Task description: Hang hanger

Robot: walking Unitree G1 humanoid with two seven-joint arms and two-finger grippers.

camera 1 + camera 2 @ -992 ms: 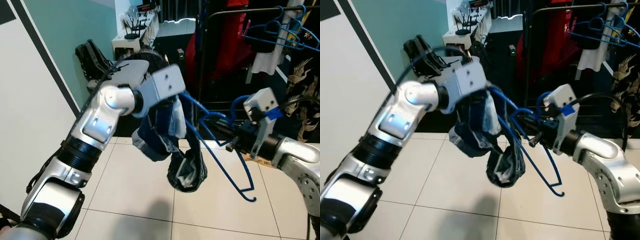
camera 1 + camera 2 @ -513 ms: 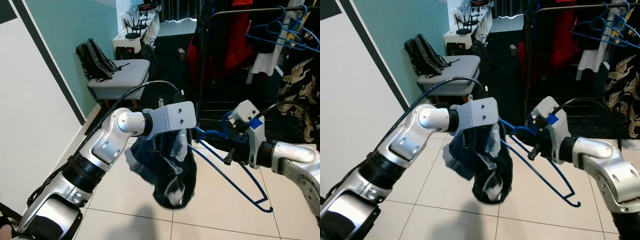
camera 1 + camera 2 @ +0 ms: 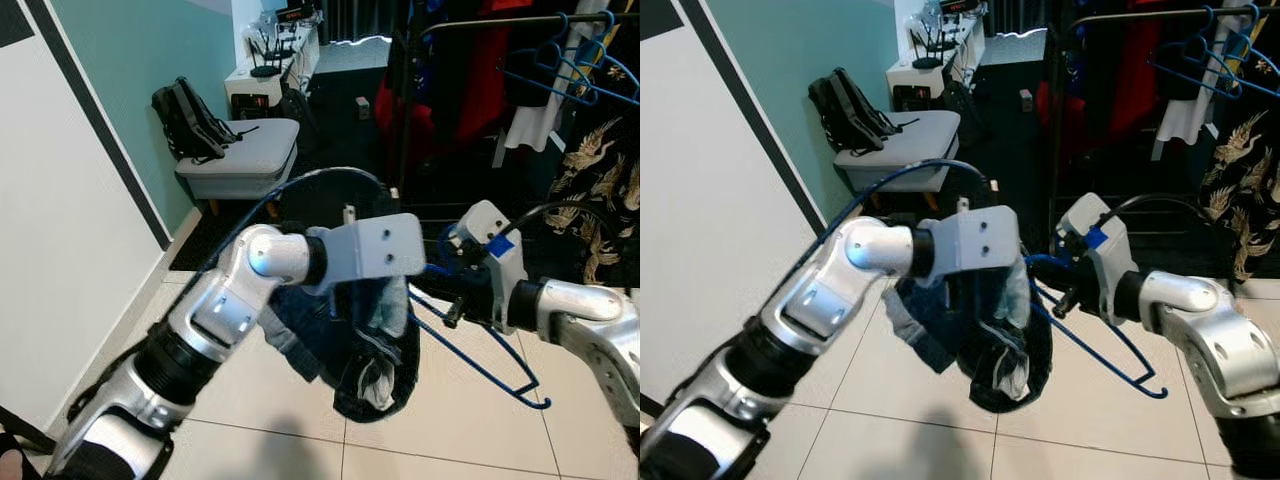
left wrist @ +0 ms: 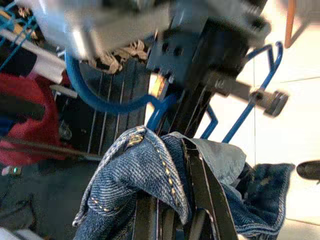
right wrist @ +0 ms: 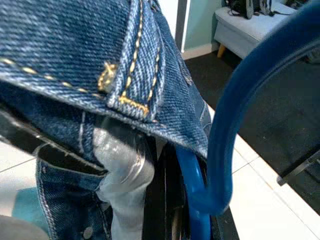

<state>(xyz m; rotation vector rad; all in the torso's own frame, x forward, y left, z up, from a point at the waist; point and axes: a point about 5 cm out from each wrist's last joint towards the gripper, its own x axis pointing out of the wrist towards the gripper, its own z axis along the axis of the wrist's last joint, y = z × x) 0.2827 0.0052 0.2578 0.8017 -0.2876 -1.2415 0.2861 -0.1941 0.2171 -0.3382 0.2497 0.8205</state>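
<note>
Left tool (image 4: 170, 220) clamped on the jeans (image 3: 365, 345) has swung in against the blue hanger (image 3: 480, 365), which the right tool (image 3: 1065, 290) grips — threading's closer, rail's next.

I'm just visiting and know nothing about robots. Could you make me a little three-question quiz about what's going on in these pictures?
1. True or false: the left gripper holds a pair of jeans.
2. What colour is the hanger held by the right gripper? A red, B blue, C white.
3. Fill in: more hangers already hang on the clothes ____ behind the arms.

Key: 1 true; 2 B; 3 rail.
</note>
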